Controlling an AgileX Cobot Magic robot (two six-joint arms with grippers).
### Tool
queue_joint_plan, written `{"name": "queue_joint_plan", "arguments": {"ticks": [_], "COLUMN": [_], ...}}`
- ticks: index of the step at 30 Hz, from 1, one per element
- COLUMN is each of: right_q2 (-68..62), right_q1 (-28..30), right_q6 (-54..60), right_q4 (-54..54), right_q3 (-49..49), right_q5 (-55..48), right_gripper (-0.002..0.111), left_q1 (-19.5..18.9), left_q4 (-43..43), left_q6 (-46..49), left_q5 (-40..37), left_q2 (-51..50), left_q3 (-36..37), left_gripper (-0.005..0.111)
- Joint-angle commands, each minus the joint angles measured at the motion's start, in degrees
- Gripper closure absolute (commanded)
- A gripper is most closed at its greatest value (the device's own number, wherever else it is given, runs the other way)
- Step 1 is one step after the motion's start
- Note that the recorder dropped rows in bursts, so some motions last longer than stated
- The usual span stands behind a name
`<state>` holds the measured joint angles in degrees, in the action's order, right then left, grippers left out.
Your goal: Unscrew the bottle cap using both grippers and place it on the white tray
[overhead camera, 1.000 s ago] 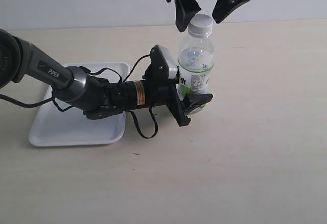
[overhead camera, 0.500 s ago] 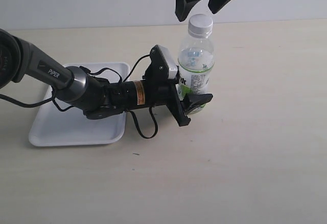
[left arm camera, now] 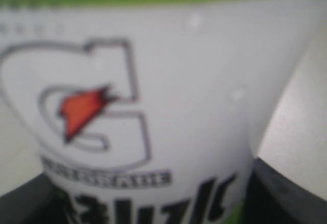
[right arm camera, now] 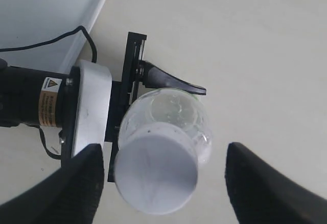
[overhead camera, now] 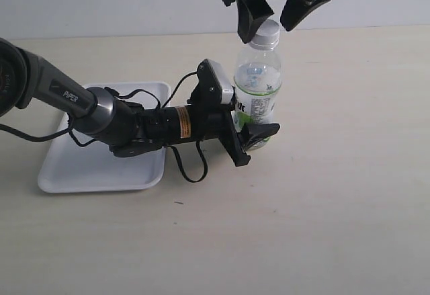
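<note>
The clear bottle (overhead camera: 256, 87) stands upright on the table, its white-and-green label (left arm camera: 153, 106) filling the left wrist view. My left gripper (overhead camera: 250, 134) is shut on the bottle's lower body from the left side. The white bottle cap (overhead camera: 267, 33) sits on the bottle's neck. My right gripper (overhead camera: 271, 21) hangs open straight above it, one black finger on each side of the cap and neither touching it. From the right wrist view the cap (right arm camera: 156, 175) lies between the two spread fingers (right arm camera: 82, 188), nearer one of them. The white tray (overhead camera: 74, 167) lies flat at the left.
The left arm (overhead camera: 87, 107) and its looped black cables stretch over the tray toward the bottle. The pale tabletop runs to a light wall behind. The tray's corner (right arm camera: 51, 15) shows in the right wrist view.
The right gripper rose and shifted left half a second ago, then came back down and right, so its open fingers now straddle the cap. The left gripper and bottle have not moved.
</note>
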<state>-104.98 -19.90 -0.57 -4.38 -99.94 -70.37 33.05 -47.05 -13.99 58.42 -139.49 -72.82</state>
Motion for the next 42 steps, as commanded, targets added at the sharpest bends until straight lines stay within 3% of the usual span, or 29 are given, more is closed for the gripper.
{"name": "queue_joint_plan", "arguments": {"ticks": [1, 19, 25, 33, 42], "right_q2": [1.69, -0.35, -0.35, -0.35, -0.35], "right_q1": [-0.15, -0.15, -0.15, -0.15, -0.15], "right_q6": [0.57, 0.57, 0.57, 2.35, 16.25], "right_q4": [0.45, -0.05, -0.05, 0.07, -0.04], "right_q3": [0.17, 0.17, 0.17, 0.17, 0.17], "right_q5": [0.40, 0.40, 0.40, 0.40, 0.40], "right_gripper": [0.044, 0.047, 0.068, 0.108, 0.108], "left_q1": [0.07, 0.07, 0.07, 0.07, 0.07], "left_q4": [-0.36, -0.36, -0.36, -0.36, -0.36], "left_q6": [0.36, 0.36, 0.36, 0.36, 0.36], "left_q5": [-0.11, -0.11, -0.11, -0.11, -0.11], "left_q2": [0.51, 0.51, 0.51, 0.51, 0.51], "left_q3": [-0.05, -0.05, -0.05, -0.05, -0.05], "left_gripper": [0.107, 0.107, 0.107, 0.107, 0.107]}}
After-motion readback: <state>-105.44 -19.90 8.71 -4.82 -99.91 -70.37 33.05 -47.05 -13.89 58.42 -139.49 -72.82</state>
